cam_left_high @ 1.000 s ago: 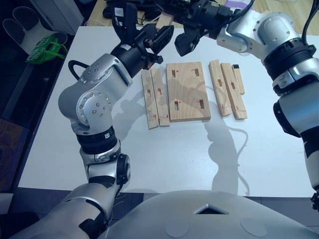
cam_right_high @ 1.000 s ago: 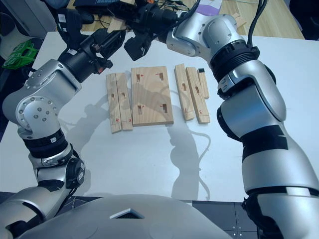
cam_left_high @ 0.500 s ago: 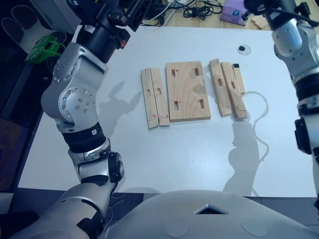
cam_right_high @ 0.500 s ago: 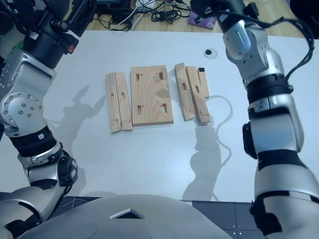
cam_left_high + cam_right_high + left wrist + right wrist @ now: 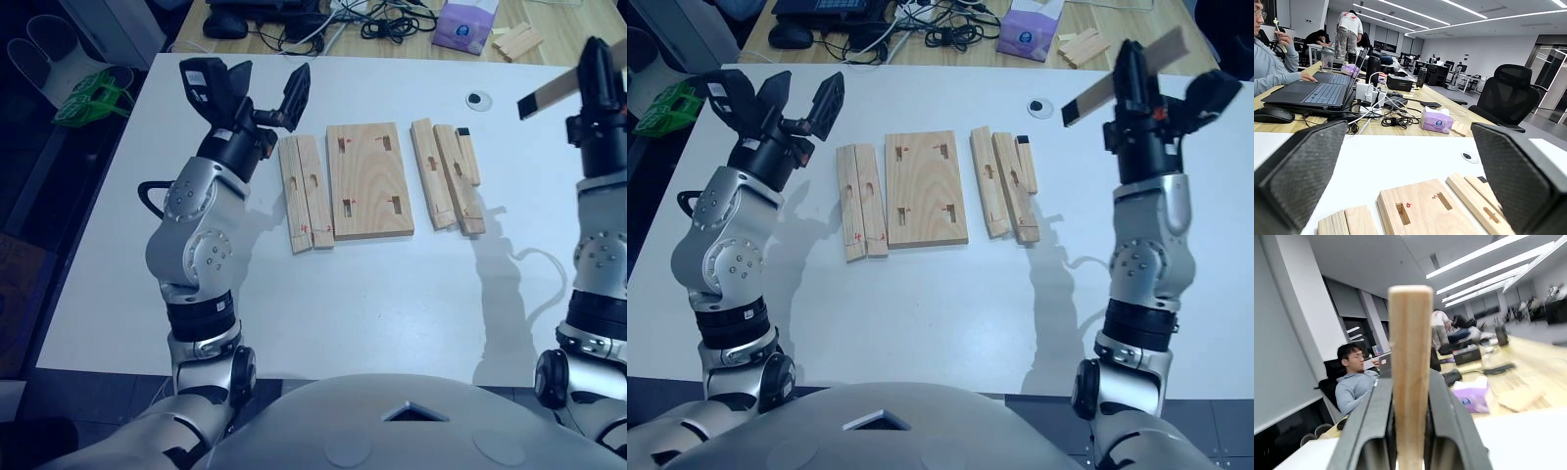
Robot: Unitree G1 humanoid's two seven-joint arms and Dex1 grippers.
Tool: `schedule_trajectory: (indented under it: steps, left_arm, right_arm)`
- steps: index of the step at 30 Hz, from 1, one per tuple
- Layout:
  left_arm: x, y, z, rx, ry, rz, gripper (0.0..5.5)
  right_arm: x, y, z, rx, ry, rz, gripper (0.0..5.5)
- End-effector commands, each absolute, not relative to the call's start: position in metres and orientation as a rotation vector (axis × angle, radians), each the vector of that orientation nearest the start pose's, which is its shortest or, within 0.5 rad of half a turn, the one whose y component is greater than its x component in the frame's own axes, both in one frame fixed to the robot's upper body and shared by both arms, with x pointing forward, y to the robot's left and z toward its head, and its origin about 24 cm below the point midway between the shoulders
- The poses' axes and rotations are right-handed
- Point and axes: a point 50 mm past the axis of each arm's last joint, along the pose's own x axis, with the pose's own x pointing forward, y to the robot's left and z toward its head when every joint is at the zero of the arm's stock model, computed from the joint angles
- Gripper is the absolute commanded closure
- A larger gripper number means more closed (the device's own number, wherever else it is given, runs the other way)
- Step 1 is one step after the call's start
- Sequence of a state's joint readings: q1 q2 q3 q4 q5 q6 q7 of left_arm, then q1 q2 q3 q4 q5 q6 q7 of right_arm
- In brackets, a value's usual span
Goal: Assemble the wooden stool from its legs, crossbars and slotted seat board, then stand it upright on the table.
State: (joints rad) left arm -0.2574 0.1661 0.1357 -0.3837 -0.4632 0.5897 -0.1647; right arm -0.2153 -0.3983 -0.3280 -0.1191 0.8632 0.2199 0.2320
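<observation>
L gripper (image 5: 252, 84) hangs over the table's (image 5: 343, 294) back-left w/ fingers wide apart, nothing in it. R gripper (image 5: 1133, 76) is up at the right, clamped on a tilted wood strip (image 5: 1097, 96) w/ a dark end, well above the table. Seat board (image 5: 369, 179) lies flat mid-table, 4 slots up, w/ 2 legs (image 5: 304, 192) touching side by side just left of it and 3 pieces (image 5: 448, 174) bunched just right; can't tell how those overlap, and one end of the strip is cut off in R wrist view.
</observation>
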Motion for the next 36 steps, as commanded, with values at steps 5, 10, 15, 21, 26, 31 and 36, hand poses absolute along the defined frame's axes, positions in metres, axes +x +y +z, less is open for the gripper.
schedule_trajectory:
  steps: [5, 10, 15, 21, 26, 31, 36]
  left_arm:
    - [0.277, 0.154, 0.145, -0.26, -0.091, -0.274, 0.84]
    - [0.279, 0.15, 0.144, -0.263, -0.089, -0.278, 0.84]
    - [0.28, 0.15, 0.142, -0.271, -0.086, -0.272, 0.84]
    - [0.283, 0.147, 0.142, -0.275, -0.088, -0.274, 0.84]
    - [0.285, 0.147, 0.143, -0.269, -0.09, -0.281, 0.84]
    - [0.286, 0.145, 0.145, -0.27, -0.095, -0.291, 0.84]
    - [0.286, 0.143, 0.145, -0.28, -0.098, -0.29, 0.84]
  right_arm:
    - [0.27, -0.316, 0.15, 0.58, -0.274, 0.165, 5.12]
    - [0.286, -0.287, 0.129, 0.661, -0.232, 0.254, 5.12]
    - [0.291, -0.274, 0.11, 0.714, -0.206, 0.235, 5.12]
    - [0.305, -0.259, 0.093, 0.745, -0.175, 0.232, 5.12]
    - [0.315, -0.249, 0.076, 0.721, -0.112, 0.224, 5.12]
    - [0.313, -0.249, 0.056, 0.683, -0.053, 0.199, 5.12]
    - [0.311, -0.249, 0.037, 0.658, 0.0, 0.178, 5.12]
